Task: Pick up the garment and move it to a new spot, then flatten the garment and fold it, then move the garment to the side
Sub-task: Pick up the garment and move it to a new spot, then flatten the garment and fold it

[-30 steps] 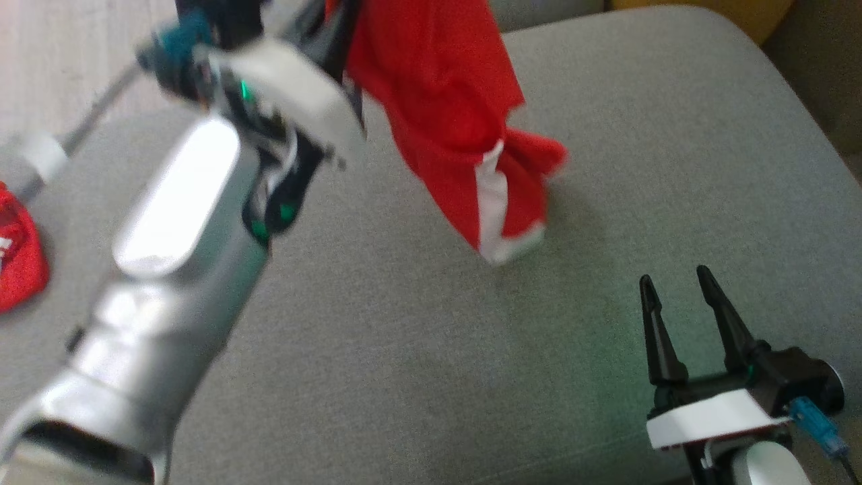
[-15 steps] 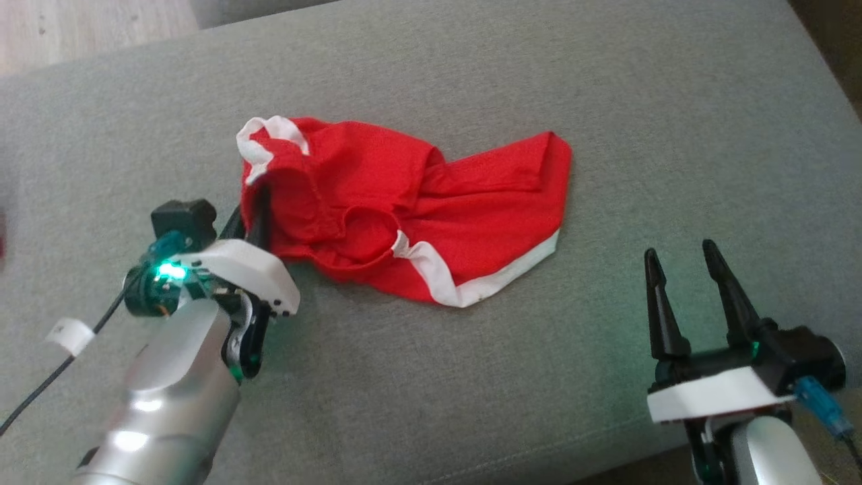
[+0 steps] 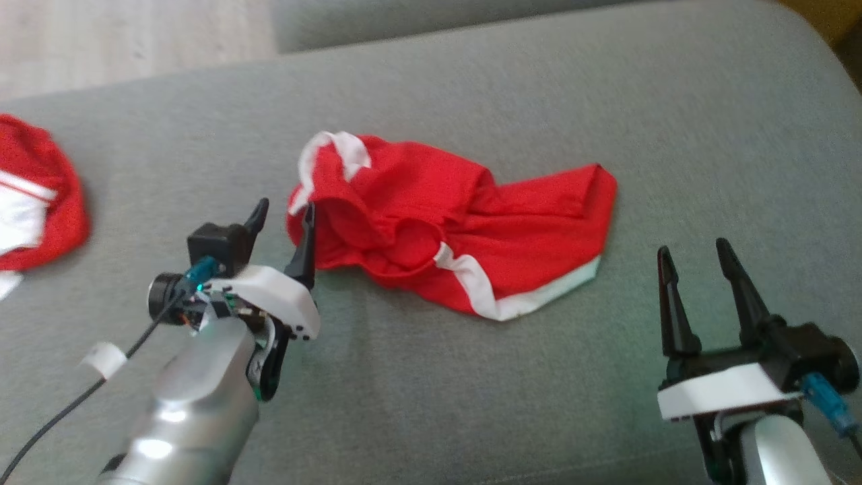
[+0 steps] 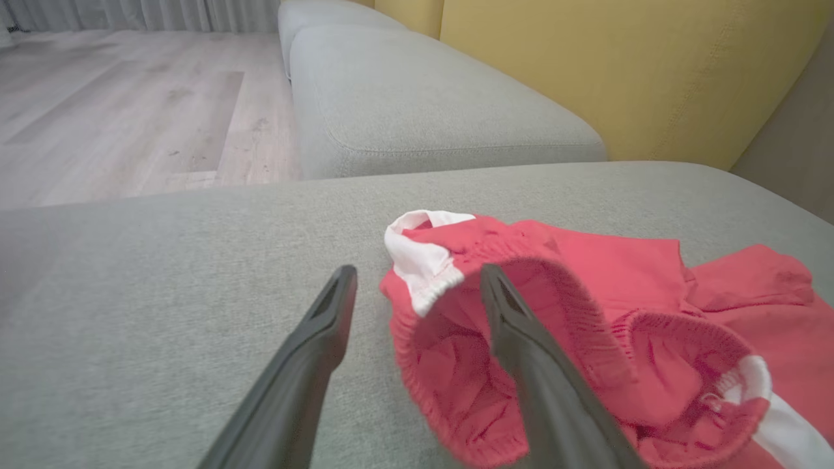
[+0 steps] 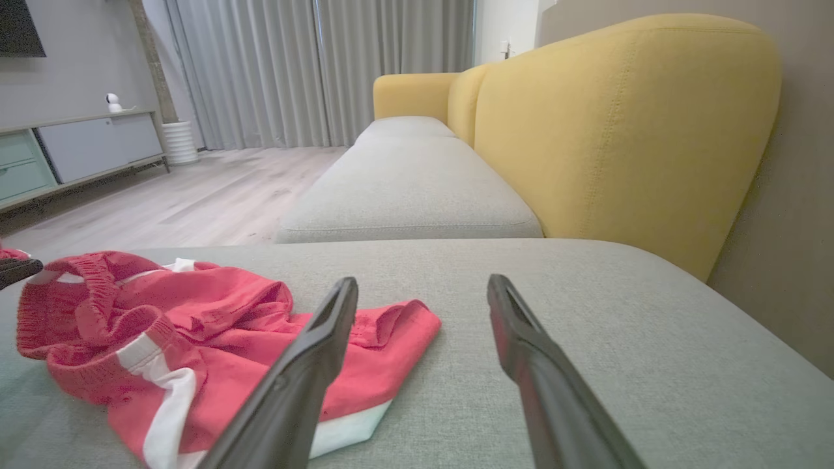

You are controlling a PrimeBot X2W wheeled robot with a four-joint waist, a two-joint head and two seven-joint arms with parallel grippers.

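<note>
The garment [image 3: 465,222] is a pair of red shorts with white trim, lying crumpled on the grey sofa cushion [image 3: 539,87]. It also lies ahead in the left wrist view [image 4: 586,326] and to the left in the right wrist view [image 5: 215,326]. My left gripper [image 3: 283,215] is open at the garment's left end. One of its fingers [image 4: 521,339] rests against the elastic waistband; the other stands over bare cushion. Nothing is pinched between them. My right gripper [image 3: 693,263] is open at the lower right, apart from the garment.
A second red and white garment [image 3: 34,195] lies at the cushion's left edge. A yellow sofa back [image 5: 619,130] rises behind the cushion, with another grey seat [image 4: 417,98] beyond. Wooden floor [image 4: 130,111] lies past the cushion's far edge.
The left gripper lowered the hanging garment onto the cushion, then opened and let go of the waistband. The head camera shifted, bringing the second garment back into view. The right gripper moved slightly.
</note>
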